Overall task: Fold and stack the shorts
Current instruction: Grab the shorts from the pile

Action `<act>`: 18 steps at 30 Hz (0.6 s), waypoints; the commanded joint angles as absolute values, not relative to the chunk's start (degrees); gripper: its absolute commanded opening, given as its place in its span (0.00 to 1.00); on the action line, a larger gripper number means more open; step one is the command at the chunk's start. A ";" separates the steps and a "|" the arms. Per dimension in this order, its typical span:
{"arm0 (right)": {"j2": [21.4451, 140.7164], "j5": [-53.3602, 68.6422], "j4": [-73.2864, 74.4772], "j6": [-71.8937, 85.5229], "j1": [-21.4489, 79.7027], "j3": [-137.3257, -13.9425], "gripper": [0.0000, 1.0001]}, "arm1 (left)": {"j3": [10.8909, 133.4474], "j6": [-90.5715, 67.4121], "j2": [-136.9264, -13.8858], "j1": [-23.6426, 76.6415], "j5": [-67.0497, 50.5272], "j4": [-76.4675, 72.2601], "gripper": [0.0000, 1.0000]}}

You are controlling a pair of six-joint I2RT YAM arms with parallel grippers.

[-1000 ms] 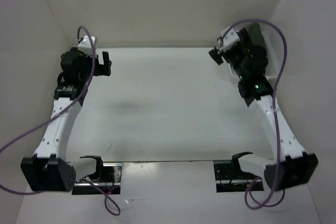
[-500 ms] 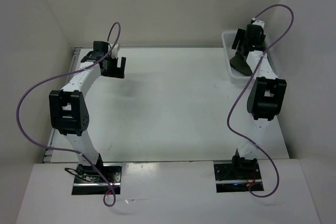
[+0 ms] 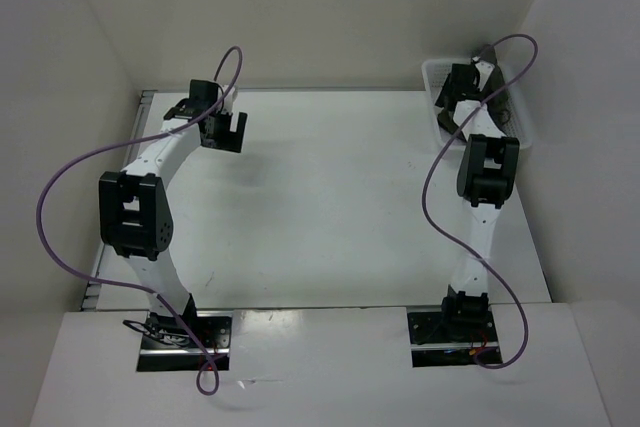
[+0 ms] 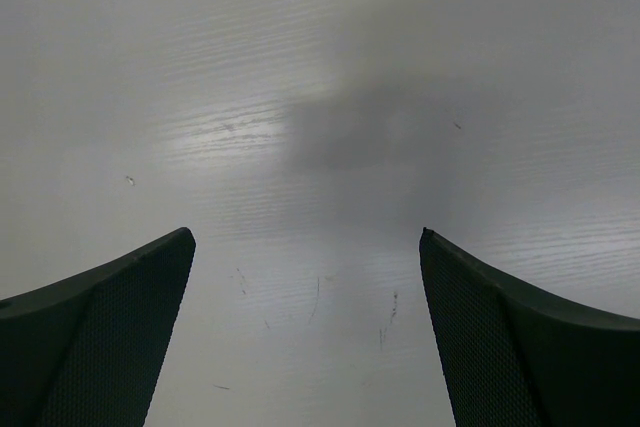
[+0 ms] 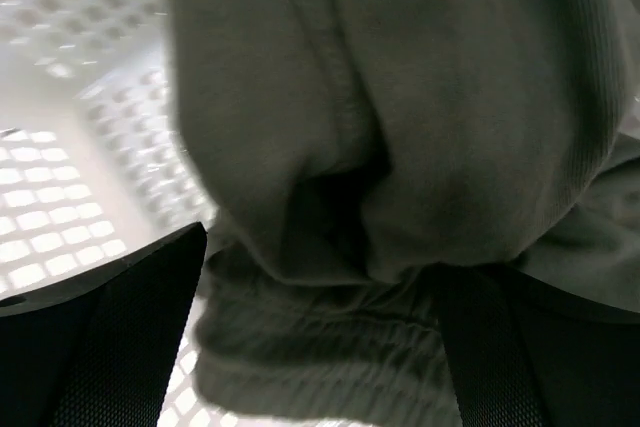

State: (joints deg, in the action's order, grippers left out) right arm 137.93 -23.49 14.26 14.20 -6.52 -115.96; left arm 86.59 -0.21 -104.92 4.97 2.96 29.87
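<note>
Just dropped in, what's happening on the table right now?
The right gripper is down in the white mesh basket at the far right corner, jaws wide around the bunched olive shorts, not yet closed on them. The left gripper hangs open over the table at the far left. No folding done yet.

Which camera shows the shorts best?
Right wrist: the shorts fill the frame, seams clear, over the basket. Top view barely shows them, behind the right arm; left wrist shows only table.
</note>
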 commanded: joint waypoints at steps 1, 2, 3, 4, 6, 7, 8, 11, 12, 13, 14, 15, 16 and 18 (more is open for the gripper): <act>138.96 -29.71 13.80 16.17 -6.59 -119.62 0.94 | 85.52 0.00 -104.77 5.19 5.45 29.79 1.00; 139.65 -29.18 13.80 16.17 -7.11 -119.62 0.94 | 84.91 0.00 -104.77 5.19 5.45 29.79 1.00; 140.27 -28.66 13.80 16.17 -7.12 -119.62 0.92 | 84.90 0.00 -104.77 5.19 5.45 29.79 1.00; 140.27 -27.09 13.80 16.17 -7.12 -119.62 0.90 | 84.90 0.00 -104.77 5.19 6.06 29.79 1.00; 140.80 -26.46 14.33 16.17 -7.12 -119.10 0.72 | 84.90 0.00 -104.24 5.19 6.06 29.79 1.00; 140.80 -25.93 14.33 15.65 -7.12 -119.09 0.64 | 84.90 0.00 -104.24 5.19 6.06 29.79 1.00; 140.80 -25.93 14.33 15.64 -7.12 -119.09 0.55 | 84.90 0.00 -104.24 5.19 6.06 29.79 1.00; 140.27 -25.93 14.33 14.85 -7.12 -118.48 0.25 | 84.90 0.00 -103.71 5.19 6.06 29.79 1.00; 138.88 -25.93 14.33 14.85 -7.12 -118.48 0.19 | 84.90 0.00 -103.19 5.19 6.06 29.79 1.00; 138.26 -25.93 14.33 14.85 -7.12 -118.48 0.09 | 84.90 0.00 -103.18 5.19 6.06 29.79 1.00; 137.47 -25.41 14.33 14.85 -7.12 -118.48 0.05 | 84.90 0.00 -102.66 5.19 5.46 29.79 1.00; 135.63 -25.40 15.46 14.85 -7.12 -118.48 0.00 | 84.90 0.00 -102.66 5.19 5.45 29.79 1.00; 134.66 -25.40 15.99 15.90 -7.12 -118.48 0.00 | 84.90 0.00 -102.05 5.19 4.84 29.79 1.00; 131.16 -25.40 17.83 18.45 -7.12 -118.48 0.00 | 85.51 0.00 -101.51 5.19 4.31 29.79 1.00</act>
State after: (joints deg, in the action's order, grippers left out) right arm 139.39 -24.95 15.97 15.31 -6.81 -116.62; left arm 84.97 -0.19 -104.73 4.97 5.26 30.04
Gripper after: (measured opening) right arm 0.074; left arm 0.998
